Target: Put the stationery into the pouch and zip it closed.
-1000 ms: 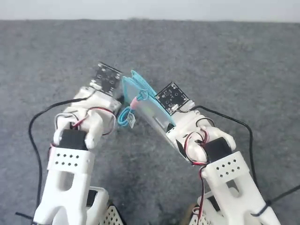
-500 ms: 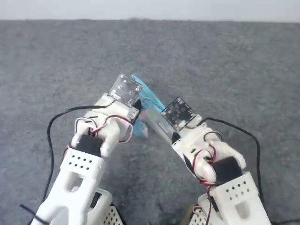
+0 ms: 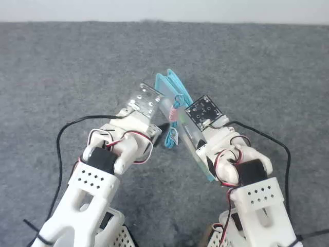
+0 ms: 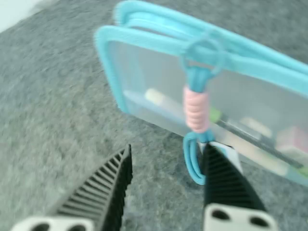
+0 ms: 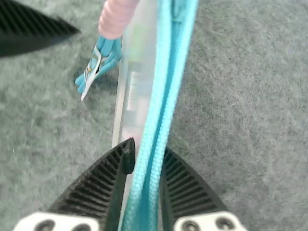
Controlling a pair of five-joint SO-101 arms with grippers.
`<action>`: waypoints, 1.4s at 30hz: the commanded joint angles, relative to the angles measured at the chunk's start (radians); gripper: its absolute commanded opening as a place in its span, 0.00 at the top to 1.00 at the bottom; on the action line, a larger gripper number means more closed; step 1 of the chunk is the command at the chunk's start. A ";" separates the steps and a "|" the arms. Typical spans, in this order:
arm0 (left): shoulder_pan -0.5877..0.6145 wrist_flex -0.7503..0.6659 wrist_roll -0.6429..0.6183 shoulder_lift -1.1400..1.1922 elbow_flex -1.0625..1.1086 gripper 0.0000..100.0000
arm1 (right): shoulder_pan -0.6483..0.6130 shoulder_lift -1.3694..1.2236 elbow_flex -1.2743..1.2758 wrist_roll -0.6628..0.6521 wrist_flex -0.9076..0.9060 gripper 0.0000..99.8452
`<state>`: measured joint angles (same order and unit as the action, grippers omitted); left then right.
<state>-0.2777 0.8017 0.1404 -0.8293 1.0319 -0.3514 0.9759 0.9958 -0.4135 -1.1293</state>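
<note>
left gripper (image 4: 169, 149): your left gripper is released, its two black fingers stand wide apart and nothing is between them. it hovers low over the grey table (image 3: 257, 67), in front of the clear side of the pouch (image 4: 159, 91).
left finger contact: one finger (image 4: 219, 178) is just beside the blue cord loop (image 4: 192, 159) and covers a part of the white tag. if it really touches the cord, you cannot tell.
right gripper (image 5: 147, 149): your right gripper is clenched on the pouch. its two ribbed fingers press from both sides on the blue zipper edge (image 5: 159, 96), and the edge runs straight out between them.
pouch position: in the high view the pouch is between the two arms, it stands on its long edge and leans a little. the right gripper holds one end, the other end points away from the arms.
stationery (image 4: 240, 127): you see it inside the pouch through the clear wall, some pale, green and pink pieces lie along the lower part.
pull strap: a blue ring (image 4: 204, 50) hangs at the zipper edge. under it comes a pink sleeve (image 4: 196, 109), then the blue cord loop, which reaches down to the table.
zipper: the blue bands lie close together along the part you see. if it is closed to the end, you cannot tell.
</note>
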 commanded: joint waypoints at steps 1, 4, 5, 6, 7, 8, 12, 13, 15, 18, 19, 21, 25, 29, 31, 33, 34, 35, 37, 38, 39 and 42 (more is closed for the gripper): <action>-0.061 0.002 0.017 -0.008 0.010 0.75 | 0.021 -0.051 0.005 -0.054 -0.065 0.99; -0.080 -0.023 0.014 -0.002 0.007 0.75 | 0.018 -0.051 0.003 -0.055 -0.065 0.99; -0.075 -0.052 0.003 0.000 0.010 0.75 | 0.008 -0.051 0.005 -0.055 -0.067 0.99; -0.063 -0.078 -0.003 0.002 0.013 0.75 | -0.002 -0.051 0.006 -0.055 -0.070 0.99; -0.051 -0.098 -0.006 0.003 0.013 0.75 | -0.019 -0.051 0.006 -0.055 -0.082 0.99; -0.040 -0.117 -0.006 0.003 0.013 0.75 | -0.039 -0.042 0.005 -0.057 -0.094 0.99; -0.020 -0.199 -0.006 0.003 0.036 0.75 | -0.101 -0.044 0.005 -0.069 -0.116 0.99; -0.020 -0.218 -0.005 0.005 0.044 0.75 | -0.101 -0.044 0.005 -0.069 -0.117 0.99; -0.020 -0.232 0.002 0.037 0.044 0.75 | -0.097 -0.045 0.005 -0.069 -0.117 0.99; -0.017 -0.233 0.015 0.140 0.007 0.77 | -0.097 -0.042 0.005 -0.069 -0.117 0.99; -0.017 -0.233 0.017 0.175 -0.008 0.79 | -0.097 -0.042 0.005 -0.069 -0.119 0.99; -0.015 -0.233 0.017 0.232 -0.035 0.84 | -0.097 -0.042 0.005 -0.071 -0.125 0.99; 0.015 -0.233 0.044 0.244 -0.047 0.99 | -0.097 -0.050 0.005 -0.072 -0.125 0.99; 0.106 -0.227 0.048 0.187 -0.048 0.99 | -0.097 -0.051 0.006 -0.075 -0.125 0.99; 0.155 -0.218 0.052 0.157 -0.053 0.99 | -0.096 -0.053 0.008 -0.077 -0.127 0.99; 0.198 -0.181 0.080 0.146 -0.082 0.99 | -0.096 -0.053 0.018 -0.080 -0.128 0.99; 0.218 -0.158 0.098 0.147 -0.105 0.99 | -0.096 -0.053 0.025 -0.092 -0.131 0.99; 0.238 -0.138 0.110 0.150 -0.133 0.99 | -0.093 -0.053 0.032 -0.104 -0.131 0.99; 0.285 -0.103 0.127 0.167 -0.194 0.99 | -0.058 -0.053 0.040 -0.120 -0.131 0.99; 0.305 -0.089 0.143 0.181 -0.223 0.99 | -0.025 -0.053 0.040 -0.121 -0.131 0.99; 0.322 -0.075 0.166 0.196 -0.252 0.99 | 0.015 -0.053 0.040 -0.138 -0.131 0.99; 0.368 -0.060 0.204 0.264 -0.323 0.99 | 0.140 -0.053 0.044 -0.227 -0.131 0.99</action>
<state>0.0077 0.7327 0.2938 -0.6160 0.8600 -0.3483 0.9682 0.9943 -0.5593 -1.2137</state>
